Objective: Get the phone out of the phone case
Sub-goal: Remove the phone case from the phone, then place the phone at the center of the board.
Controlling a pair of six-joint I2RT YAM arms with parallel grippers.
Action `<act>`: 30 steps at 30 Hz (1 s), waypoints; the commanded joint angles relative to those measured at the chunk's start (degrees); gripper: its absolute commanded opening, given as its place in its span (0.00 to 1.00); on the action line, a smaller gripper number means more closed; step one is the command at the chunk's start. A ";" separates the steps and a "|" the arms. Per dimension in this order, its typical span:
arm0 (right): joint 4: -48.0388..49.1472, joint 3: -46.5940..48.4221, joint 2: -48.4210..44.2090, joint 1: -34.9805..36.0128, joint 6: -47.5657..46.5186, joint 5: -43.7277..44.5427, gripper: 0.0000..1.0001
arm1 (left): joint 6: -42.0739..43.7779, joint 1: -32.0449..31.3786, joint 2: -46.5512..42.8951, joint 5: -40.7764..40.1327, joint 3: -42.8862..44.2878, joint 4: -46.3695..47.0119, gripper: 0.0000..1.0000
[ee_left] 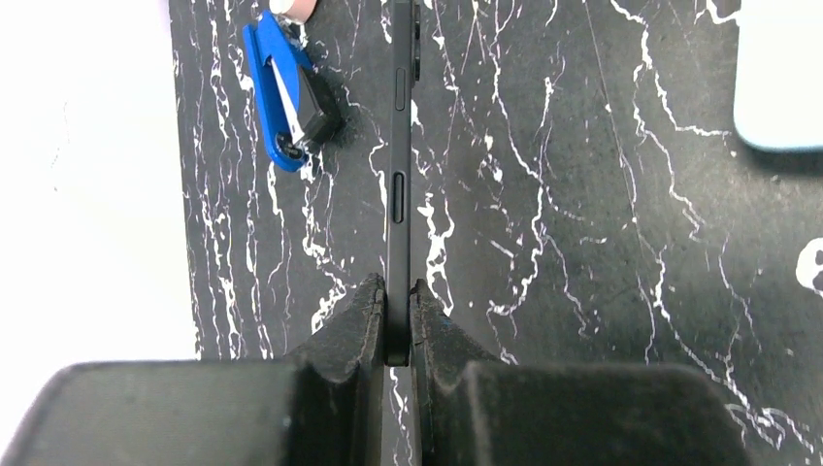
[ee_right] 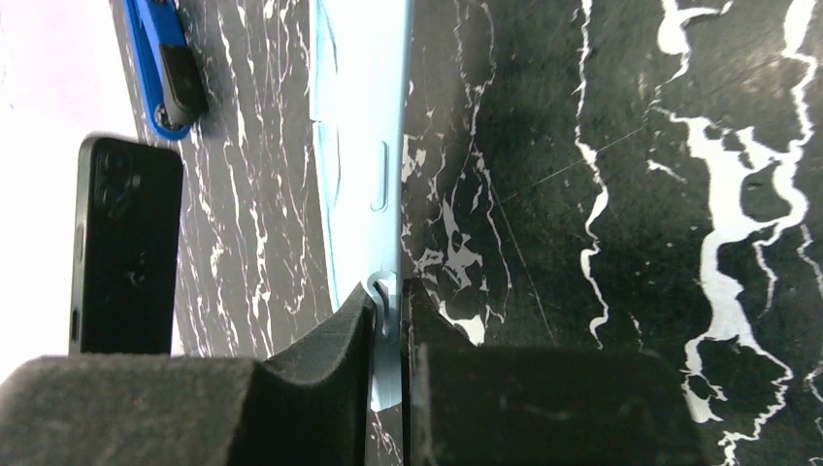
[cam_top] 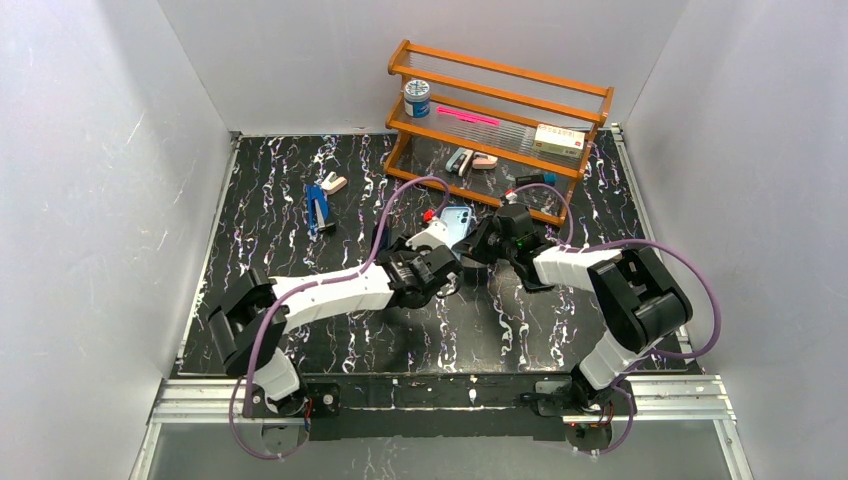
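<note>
Our left pincer (ee_left: 398, 303) pinches the phone (ee_left: 398, 175) by its thin edge. Our right pincer (ee_right: 388, 311) clamps the pale blue case (ee_right: 354, 116) by its rim. The case hangs empty to the right of the left pincer, apart from the phone, over the surface (ee_left: 602, 243). We judge the separation done; next, each piece needs lowering flat and a gentle release.

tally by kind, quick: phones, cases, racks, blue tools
phone: 1
case: 1
rack: 1
blue tool: 1
total: 4
</note>
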 commanded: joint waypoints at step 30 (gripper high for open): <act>1.06 -0.45 -2.00 -0.03 -6.51 -10.20 0.01 | 8.60 8.39 18.89 3.40 5.30 11.22 0.29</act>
